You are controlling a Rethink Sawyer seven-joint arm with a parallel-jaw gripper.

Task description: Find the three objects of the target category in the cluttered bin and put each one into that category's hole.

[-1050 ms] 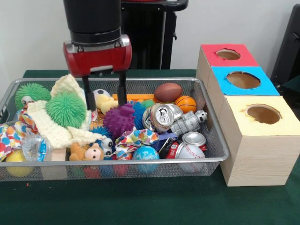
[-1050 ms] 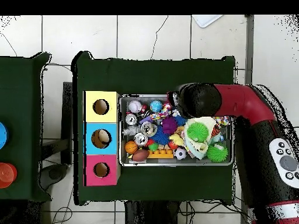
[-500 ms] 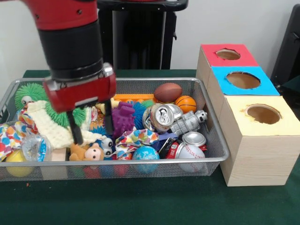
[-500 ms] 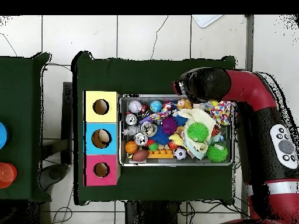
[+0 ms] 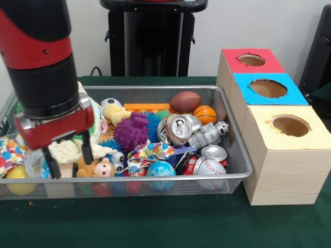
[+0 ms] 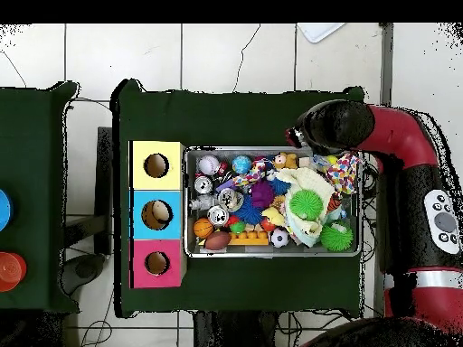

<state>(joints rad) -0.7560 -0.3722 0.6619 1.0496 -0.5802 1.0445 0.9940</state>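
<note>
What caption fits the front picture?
Open gripper hangs over a wire bin of toys beside three boxes.

Wire-mesh metal bin [image 5: 234, 135], shiny cans [image 5: 178, 127]

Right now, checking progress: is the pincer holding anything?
No, the pincer hangs open and empty above the bin's front corner.

The gripper [image 5: 66, 161] has swung from the purple spiky ball [image 5: 131, 132] to the bin's [image 5: 235, 150] front corner.
</note>
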